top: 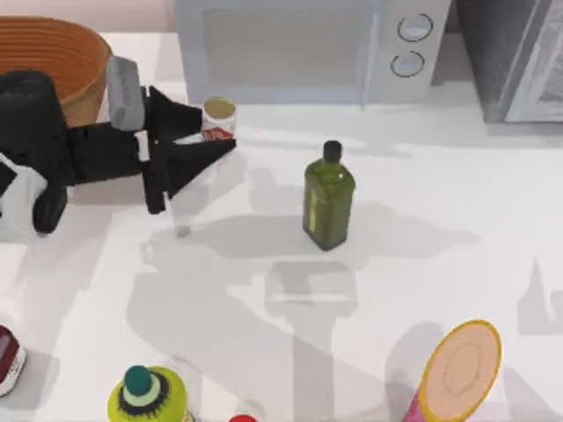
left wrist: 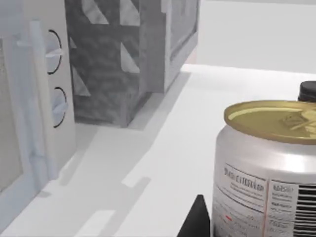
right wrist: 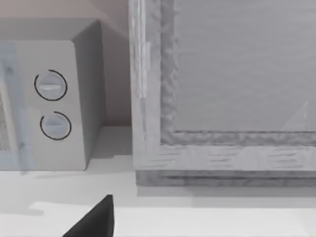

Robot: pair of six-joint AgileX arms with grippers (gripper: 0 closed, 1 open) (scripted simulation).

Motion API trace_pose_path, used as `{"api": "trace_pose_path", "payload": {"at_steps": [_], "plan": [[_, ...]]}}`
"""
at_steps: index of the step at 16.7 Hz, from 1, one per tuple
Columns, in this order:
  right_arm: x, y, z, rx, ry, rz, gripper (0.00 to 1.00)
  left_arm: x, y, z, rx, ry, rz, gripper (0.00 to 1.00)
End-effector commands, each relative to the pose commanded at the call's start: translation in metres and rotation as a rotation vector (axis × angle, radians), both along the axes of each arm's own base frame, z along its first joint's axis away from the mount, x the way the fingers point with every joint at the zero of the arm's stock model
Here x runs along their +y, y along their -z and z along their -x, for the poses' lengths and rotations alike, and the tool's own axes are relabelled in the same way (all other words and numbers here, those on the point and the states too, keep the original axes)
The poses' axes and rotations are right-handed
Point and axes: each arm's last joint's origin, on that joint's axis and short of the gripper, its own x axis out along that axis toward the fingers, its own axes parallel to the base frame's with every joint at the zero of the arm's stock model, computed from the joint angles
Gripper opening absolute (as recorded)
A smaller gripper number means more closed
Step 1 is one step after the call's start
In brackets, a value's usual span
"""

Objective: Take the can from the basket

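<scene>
The can (top: 219, 111), whitish with red markings and a dull yellow top, is held upright in the air just right of the basket (top: 53, 44) and outside it. My left gripper (top: 218, 128) reaches in from the left and is shut on the can, one black finger on each side. In the left wrist view the can (left wrist: 266, 168) is close up, with one black fingertip (left wrist: 197, 219) at its side. The tan woven basket sits at the far left corner, partly behind my left arm. A dark part of my right gripper (right wrist: 94, 222) faces the appliances at the back.
A green bottle (top: 328, 198) stands mid-table, right of the can. A microwave (top: 299, 44) and a grey cabinet (top: 515, 53) line the back. Along the front edge are a dark-red-and-white container (top: 9, 360), a yellow-green bottle (top: 145, 396) and a pink tube (top: 457, 365).
</scene>
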Motion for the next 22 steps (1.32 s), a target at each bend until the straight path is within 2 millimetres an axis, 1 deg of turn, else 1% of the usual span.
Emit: {"api": "trace_pose_path", "payload": {"at_steps": [3,5,6,8,13,22], "plan": [[0.000,0.000,0.000,0.000,0.000,0.000,1.00,-0.006,0.047,-0.013,-0.005,0.127,0.007,0.00],[0.000,0.000,0.000,0.000,0.000,0.000,1.00,-0.008,0.069,-0.016,-0.009,0.185,0.011,0.00],[0.000,0.000,0.000,0.000,0.000,0.000,1.00,-0.009,0.077,-0.017,-0.011,0.205,0.012,0.00],[0.000,0.000,0.000,0.000,0.000,0.000,1.00,-0.009,0.086,-0.018,-0.014,0.226,0.014,0.00],[0.000,0.000,0.000,0.000,0.000,0.000,1.00,-0.009,0.087,-0.018,-0.014,0.228,0.014,0.00],[0.000,0.000,0.000,0.000,0.000,0.000,1.00,-0.009,0.087,-0.018,-0.014,0.228,0.014,0.68]]}}
